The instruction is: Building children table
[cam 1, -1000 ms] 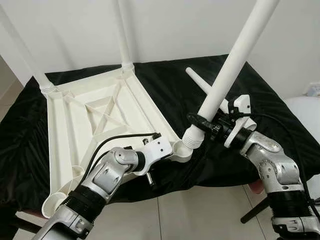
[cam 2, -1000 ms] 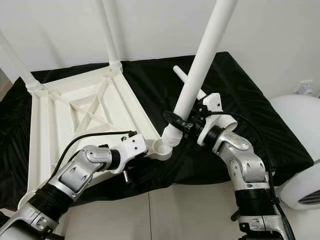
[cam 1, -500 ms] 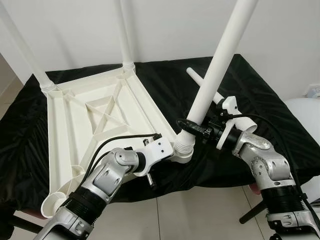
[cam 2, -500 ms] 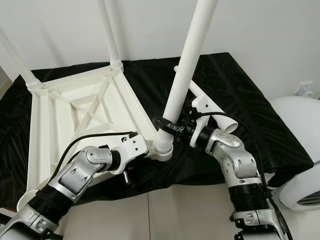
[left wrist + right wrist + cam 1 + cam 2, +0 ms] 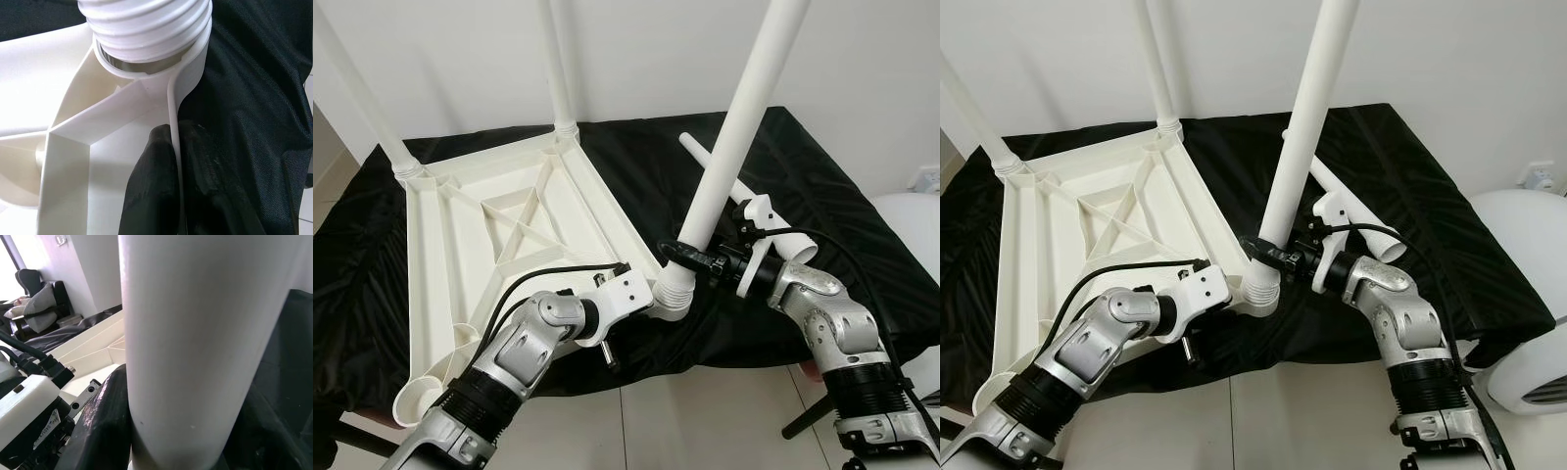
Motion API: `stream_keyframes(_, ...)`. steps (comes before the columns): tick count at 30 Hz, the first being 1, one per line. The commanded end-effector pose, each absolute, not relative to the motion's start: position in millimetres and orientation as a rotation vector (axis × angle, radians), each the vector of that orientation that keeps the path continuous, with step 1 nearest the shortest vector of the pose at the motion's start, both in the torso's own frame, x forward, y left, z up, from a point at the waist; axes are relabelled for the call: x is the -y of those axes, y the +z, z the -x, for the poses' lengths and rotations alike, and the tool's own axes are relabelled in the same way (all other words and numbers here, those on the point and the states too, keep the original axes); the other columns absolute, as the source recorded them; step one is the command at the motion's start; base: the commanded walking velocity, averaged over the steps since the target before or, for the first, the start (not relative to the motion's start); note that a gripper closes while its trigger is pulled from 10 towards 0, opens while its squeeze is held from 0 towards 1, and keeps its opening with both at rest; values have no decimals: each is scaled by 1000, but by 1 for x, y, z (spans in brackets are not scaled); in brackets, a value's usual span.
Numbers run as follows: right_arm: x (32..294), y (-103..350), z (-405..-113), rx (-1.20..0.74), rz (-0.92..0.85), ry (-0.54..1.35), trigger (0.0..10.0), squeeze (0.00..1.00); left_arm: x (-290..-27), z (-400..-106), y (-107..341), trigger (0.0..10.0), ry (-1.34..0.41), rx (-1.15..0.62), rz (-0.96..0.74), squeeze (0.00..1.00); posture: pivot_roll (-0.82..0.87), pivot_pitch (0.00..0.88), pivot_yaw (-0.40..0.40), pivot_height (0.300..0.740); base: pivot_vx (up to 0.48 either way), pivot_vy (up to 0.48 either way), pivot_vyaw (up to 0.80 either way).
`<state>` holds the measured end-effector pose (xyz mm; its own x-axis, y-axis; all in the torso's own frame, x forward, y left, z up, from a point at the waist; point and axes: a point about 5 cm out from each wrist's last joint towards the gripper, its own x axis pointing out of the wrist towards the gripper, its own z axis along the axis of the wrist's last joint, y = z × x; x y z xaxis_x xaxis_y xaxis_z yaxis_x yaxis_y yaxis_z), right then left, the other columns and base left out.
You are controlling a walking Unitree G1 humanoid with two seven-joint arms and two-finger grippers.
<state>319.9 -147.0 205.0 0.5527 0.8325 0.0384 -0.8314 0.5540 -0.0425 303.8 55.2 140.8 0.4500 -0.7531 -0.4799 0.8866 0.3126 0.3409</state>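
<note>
Right gripper (image 5: pixel 690 257) clamps leg (image 5: pixel 729 152), threaded end seated in tabletop (image 5: pixel 509 235) near corner socket (image 5: pixel 146 63); left gripper (image 5: pixel 176 147) pinches that corner's rim.

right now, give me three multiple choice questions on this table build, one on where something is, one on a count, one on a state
1. Where is the threaded end of the table leg held by the right gripper?
A. at the near right corner socket of the upturned tabletop
B. flat on the black cloth
C. at a far corner

2. How many legs already stand in the tabletop's far corners?
A. none
B. two
C. four

3. What is the left gripper doing?
A. hanging open beside the table
B. shut on the tabletop's edge rib
C. holding a spare leg

Answers: 1 A, the left wrist view shows the threads at the socket's mouth; 2 B, one far left leg and one far right leg rise there; 3 B, its fingers pinch the rib from both sides.
</note>
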Motion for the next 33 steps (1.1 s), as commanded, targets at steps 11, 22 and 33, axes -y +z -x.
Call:
stream_keyframes(11,149,200,-324,16,93,998,10000,0,-62,-300,124,10000,-1055,-306,-632,0,-86,83,45,740,0,0,0)
stream_keyframes(22,142,196,-319,2,122,1058,10000,0,-62,-301,126,10000,-1050,-302,-634,0,-87,92,44,740,0,0,0)
stream_keyframes(33,137,186,-313,-25,175,1082,10000,0,-60,-300,127,10000,-1050,-297,-631,0,-91,97,45,740,0,0,0)
